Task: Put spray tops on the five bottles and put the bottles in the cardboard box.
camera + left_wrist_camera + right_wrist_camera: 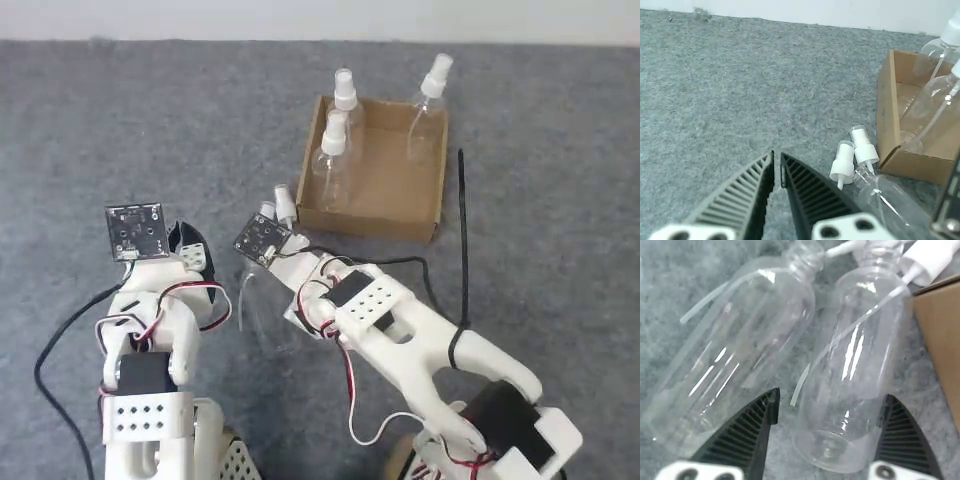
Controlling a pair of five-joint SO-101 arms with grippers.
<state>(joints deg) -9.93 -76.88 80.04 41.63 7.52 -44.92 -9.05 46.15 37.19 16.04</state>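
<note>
The desk (pixel 120 120) is covered in grey felt. A pale wall (pixel 300 18) is seen at its far edge, a black cable (pixel 463 230) at right.

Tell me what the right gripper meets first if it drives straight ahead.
Likely the base of the clear plastic bottle lying between the right gripper's open jaws; depth is hard to judge.

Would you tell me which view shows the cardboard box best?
The high view: it shows the whole cardboard box, with three bottles standing inside. The left wrist view gives one side and corner; the right wrist view catches a strip of its wall.
</note>
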